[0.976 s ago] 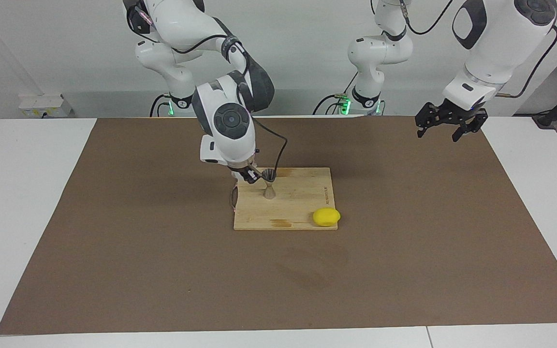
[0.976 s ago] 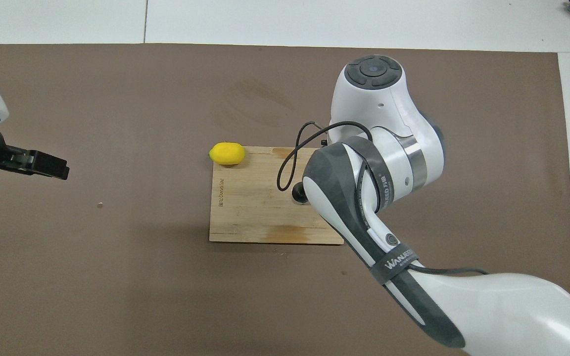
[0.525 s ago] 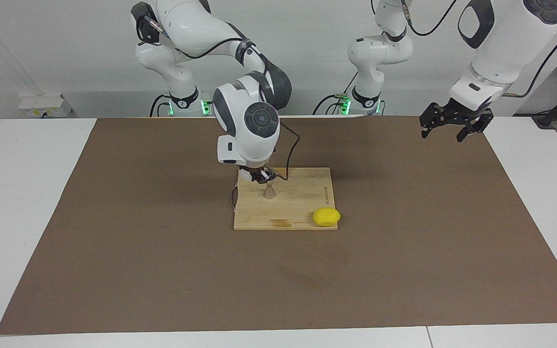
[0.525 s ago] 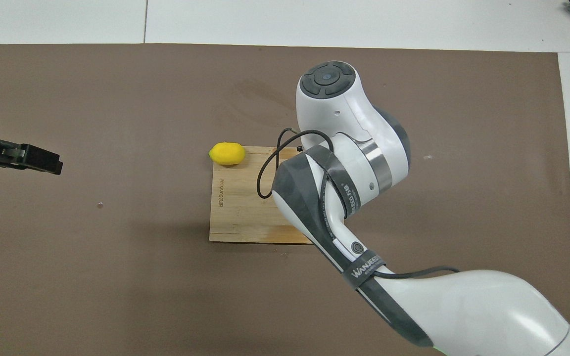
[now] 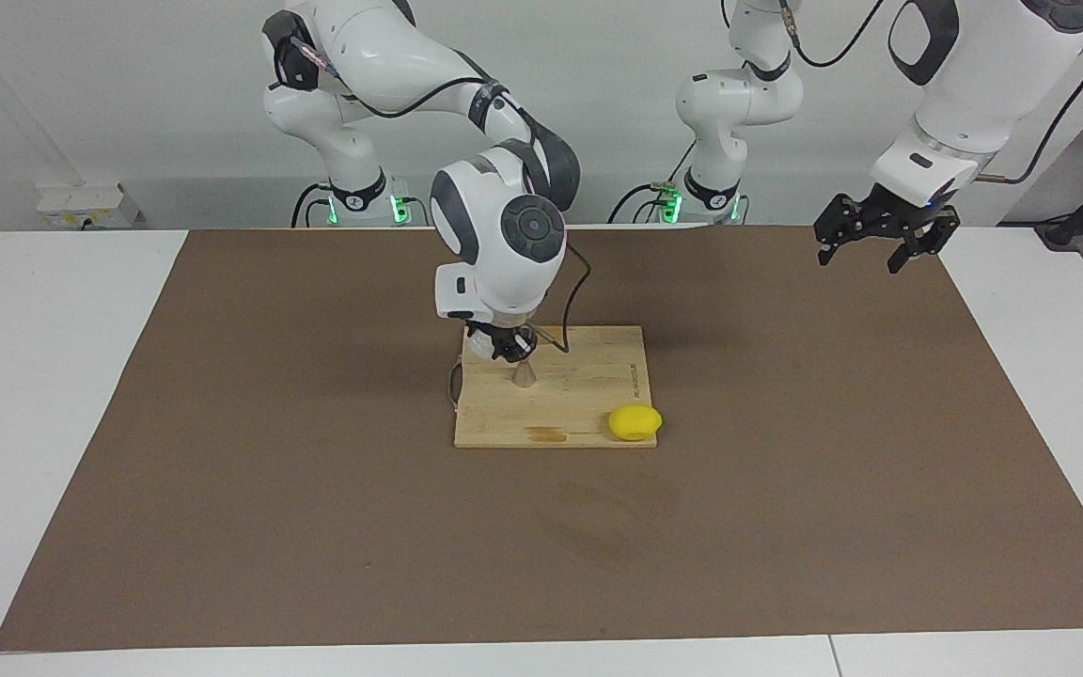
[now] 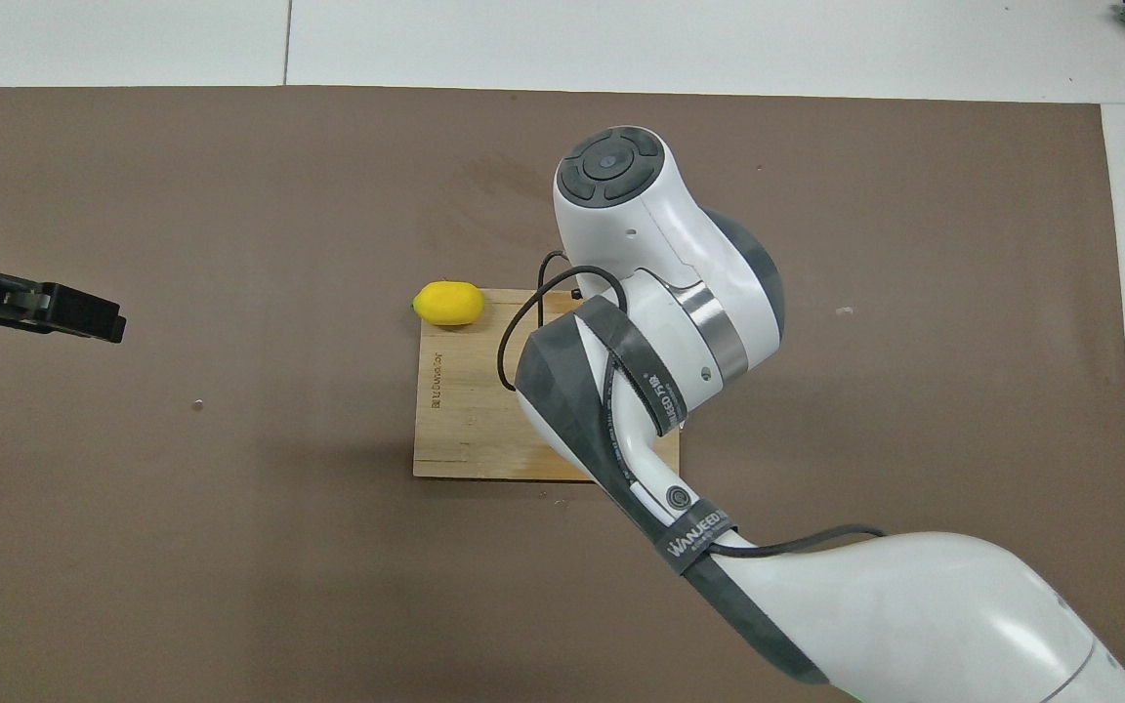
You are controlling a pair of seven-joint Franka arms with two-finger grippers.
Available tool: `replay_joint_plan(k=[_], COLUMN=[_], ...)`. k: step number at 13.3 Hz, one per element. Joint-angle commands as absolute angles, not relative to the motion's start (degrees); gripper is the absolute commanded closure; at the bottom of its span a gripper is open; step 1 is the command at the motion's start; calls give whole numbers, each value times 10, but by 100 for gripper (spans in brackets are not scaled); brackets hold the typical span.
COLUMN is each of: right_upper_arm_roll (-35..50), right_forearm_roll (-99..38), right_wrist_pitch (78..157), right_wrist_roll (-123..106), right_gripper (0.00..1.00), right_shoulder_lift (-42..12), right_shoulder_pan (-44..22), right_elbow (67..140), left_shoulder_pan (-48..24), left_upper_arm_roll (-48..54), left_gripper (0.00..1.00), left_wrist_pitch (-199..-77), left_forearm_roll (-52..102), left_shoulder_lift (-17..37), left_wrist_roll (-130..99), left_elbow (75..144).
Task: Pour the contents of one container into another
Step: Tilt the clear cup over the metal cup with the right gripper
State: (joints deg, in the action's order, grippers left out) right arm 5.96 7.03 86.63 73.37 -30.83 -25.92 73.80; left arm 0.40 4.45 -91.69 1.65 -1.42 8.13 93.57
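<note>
The metal jigger (image 5: 524, 376) stands upright on the wooden board (image 5: 588, 395); only its lower cone shows. My right gripper (image 5: 502, 346) hangs right over the jigger's top, shut on the small clear glass cup (image 5: 479, 346), which looks tilted toward the jigger. In the overhead view the right arm (image 6: 641, 322) hides the gripper, cup and jigger. My left gripper (image 5: 869, 243) waits open and empty in the air over the mat at the left arm's end; it also shows in the overhead view (image 6: 69, 314).
A yellow lemon (image 5: 635, 421) lies at the board's corner farther from the robots, toward the left arm's end; it shows in the overhead view (image 6: 447, 303) too. A brown mat (image 5: 316, 527) covers the table. A black cable (image 5: 572, 301) loops off the right wrist.
My right gripper has shifted a little toward the left arm's end of the table. The left gripper has barely moved.
</note>
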Motion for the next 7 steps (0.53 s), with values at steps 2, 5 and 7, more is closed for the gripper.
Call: replay_joint_plan(k=[2, 5, 7], right_upper_arm_roll=[62, 63, 63], right_forearm_roll=[105, 119, 140], right_wrist_pitch=[872, 874, 874], right_wrist_roll=[723, 710, 695], right_gripper=[100, 100, 100], right_shoulder_lift=[-326, -326, -326], right_shoulder_pan=[-267, -272, -282], right_elbow=[705, 705, 705], left_shoulder_pan=[4, 4, 4], left_upper_arm_roll=[40, 40, 40], left_gripper=[0, 0, 0], left_wrist_pitch=[-900, -899, -899], left_forearm_roll=[6, 6, 6], left_shoulder_lift=[-21, -22, -22], left_wrist_roll=[78, 78, 78], left_elbow=[935, 936, 936])
